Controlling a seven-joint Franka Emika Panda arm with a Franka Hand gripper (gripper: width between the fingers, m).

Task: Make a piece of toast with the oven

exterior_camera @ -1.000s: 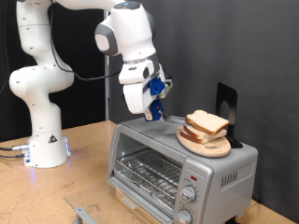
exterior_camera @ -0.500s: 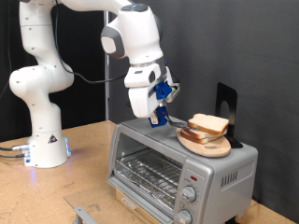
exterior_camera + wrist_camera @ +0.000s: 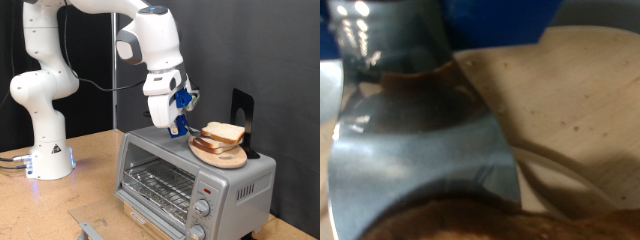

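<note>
— Pincer (image 3: 184,127) first: where is it?

— My pincer hangs just above the top of the oven (image 3: 190,175), close beside the round wooden board (image 3: 218,155) on the side toward the exterior view's left. Whether my fingers stand wide or narrow, I cannot tell; the exterior view shows them too small, and the wrist view is a blur of metal.

— And the bread?

— Stacked slices (image 3: 222,134) lie on that board, on the oven's roof toward the exterior view's right. The top slice is pale with a tan crust. A dark upright stand (image 3: 242,113) is just behind them. I see a metal spatula between my fingers.

— What does the wrist view give you?

— A broad shiny grey surface (image 3: 415,130), pale wood grain (image 3: 575,95) beyond it, and a brown crusty edge (image 3: 460,222) near the frame's border, probably bread, though it is too blurred to be sure.

— The oven itself?

— Silver-grey, its glass door (image 3: 158,181) open, the wire rack (image 3: 155,183) visible inside, two round knobs (image 3: 202,217) on the front panel.
</note>
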